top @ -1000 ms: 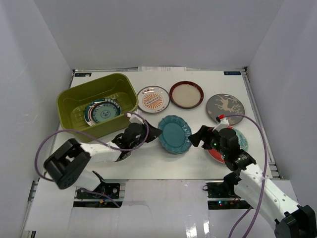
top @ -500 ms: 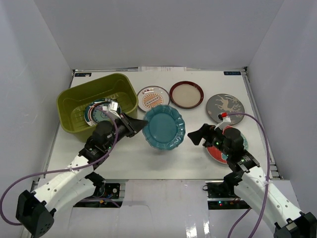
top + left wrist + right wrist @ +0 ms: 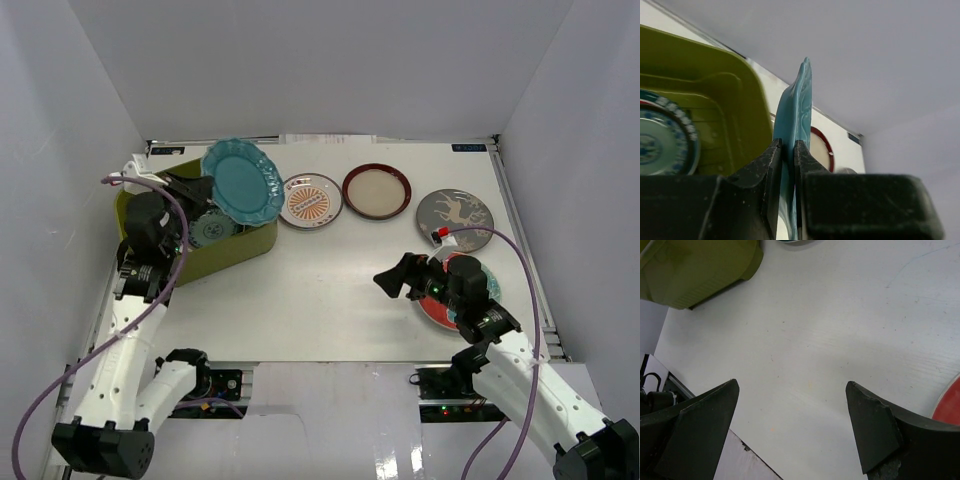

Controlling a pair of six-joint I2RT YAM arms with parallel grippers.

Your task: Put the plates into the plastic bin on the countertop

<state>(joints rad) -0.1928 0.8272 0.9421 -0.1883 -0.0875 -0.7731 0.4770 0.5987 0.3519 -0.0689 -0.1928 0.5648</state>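
My left gripper [image 3: 197, 186] is shut on the rim of the teal plate [image 3: 243, 181] and holds it on edge above the olive-green plastic bin [image 3: 256, 240]. In the left wrist view the teal plate [image 3: 796, 105] stands between the jaws over the bin [image 3: 725, 95]. A small blue-green plate [image 3: 207, 229] lies in the bin and shows in the left wrist view [image 3: 660, 145]. The orange sunburst plate [image 3: 309, 200], red-rimmed cream plate [image 3: 376, 191] and grey deer plate [image 3: 455, 214] lie at the back. My right gripper [image 3: 393, 279] is open and empty over the countertop [image 3: 330, 290], beside the red floral plate [image 3: 440, 315].
White walls enclose the countertop on three sides. The right arm's cable [image 3: 520, 260] arcs around the right of the red floral plate. In the right wrist view the bin's corner [image 3: 700, 270] is at the top left and the table's front edge [image 3: 740, 445] is near.
My left gripper has lifted the teal plate from the middle of the countertop and carried it back and left to above the bin. The right gripper has barely moved.
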